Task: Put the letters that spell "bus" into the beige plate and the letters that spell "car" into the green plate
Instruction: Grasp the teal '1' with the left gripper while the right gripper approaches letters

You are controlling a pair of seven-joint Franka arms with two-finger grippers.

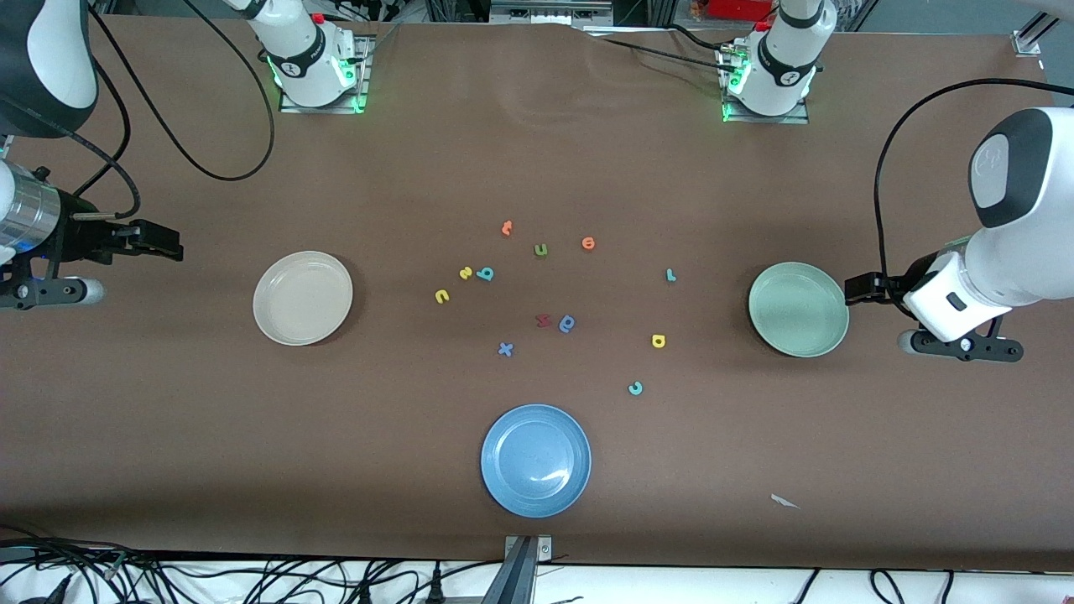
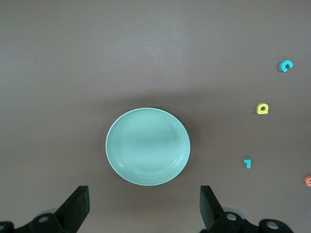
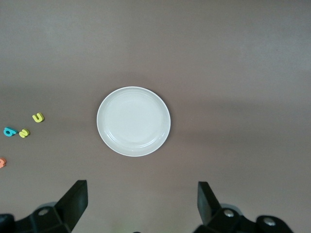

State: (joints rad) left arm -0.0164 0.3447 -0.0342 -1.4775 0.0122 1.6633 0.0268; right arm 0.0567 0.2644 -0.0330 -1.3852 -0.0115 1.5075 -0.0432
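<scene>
Front view shows nothing sorted yet: the beige plate (image 1: 303,298) and the green plate (image 1: 798,309) both sit bare near opposite ends of the worktop (image 1: 252,436). The teal b (image 1: 485,273), yellow s (image 1: 466,273) and yellow u (image 1: 441,295) cluster mid-worktop, toward the beige plate; the teal r (image 1: 670,274), yellow a (image 1: 659,341) and teal c (image 1: 635,387) lie nearer the green one. The right hand (image 1: 159,243) hangs released by the beige plate, the left hand (image 1: 860,288) released at the green plate's rim. I'd judge a first pick comes next, needing a fine pinch on tiny foam. Cables trail along the brown worktop's edges.
</scene>
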